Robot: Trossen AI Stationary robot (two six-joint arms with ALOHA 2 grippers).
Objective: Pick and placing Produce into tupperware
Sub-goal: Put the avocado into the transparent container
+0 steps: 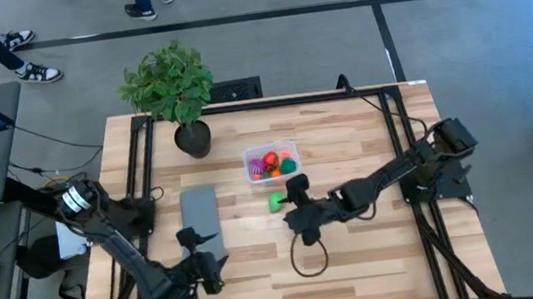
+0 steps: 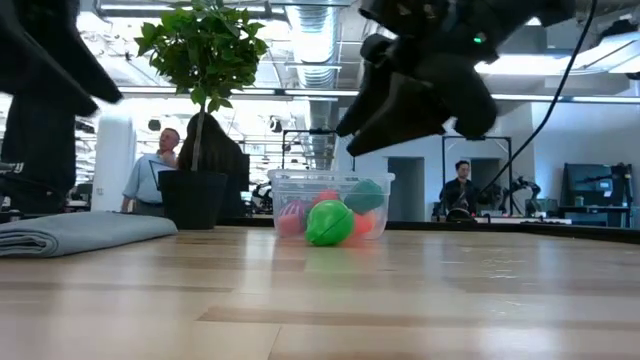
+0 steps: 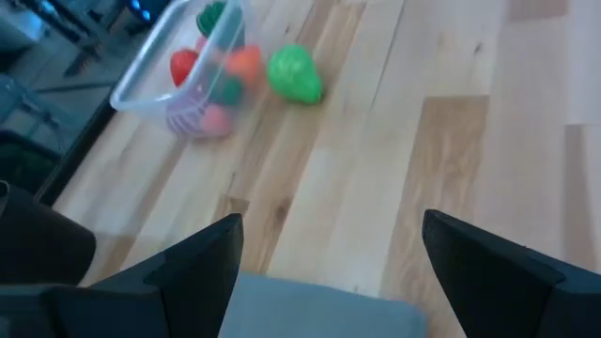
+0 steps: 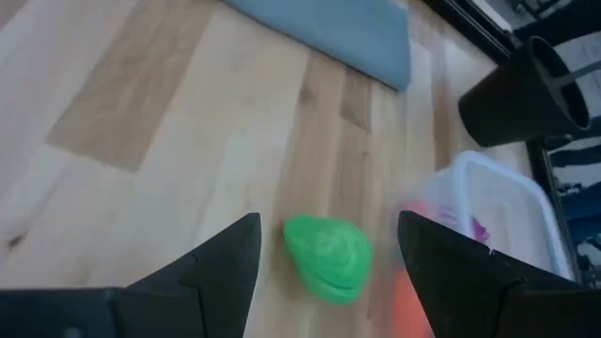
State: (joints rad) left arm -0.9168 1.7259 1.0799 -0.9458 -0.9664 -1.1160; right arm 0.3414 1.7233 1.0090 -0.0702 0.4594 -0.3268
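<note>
Hovering well above the table, the right gripper (image 4: pixel 324 268) has its two dark fingers spread with nothing between them, and the green toy fruit (image 4: pixel 329 256) lies on the wood straight ahead of the gap. From above, that right gripper (image 1: pixel 301 209) sits close beside the green piece (image 1: pixel 276 202), which rests just outside the tupperware (image 1: pixel 288 149) on the side nearer the robot. The low view shows the fruit sitting on the table in front of the clear tub, apparently touching its wall or nearly so; that angle is too flat to settle which.

Inside the tub several pieces already lie together: red, orange, pink and a dark green one. The green fruit is the only produce I can find outside it, so the task looks close to done, and the step in hand is the approach to this last piece.

The next move calls for lowering the open fingers around the fruit, closing on it, then lifting it over the near wall and releasing. Because the piece is so close to the light tub, one finger could nudge the container.

The left gripper (image 1: pixel 202 260) is moving with its jaws wide over the near end of the grey folded cloth (image 1: pixel 199 210), well apart from the fruit. A potted plant (image 1: pixel 171 88) stands at the far side.
</note>
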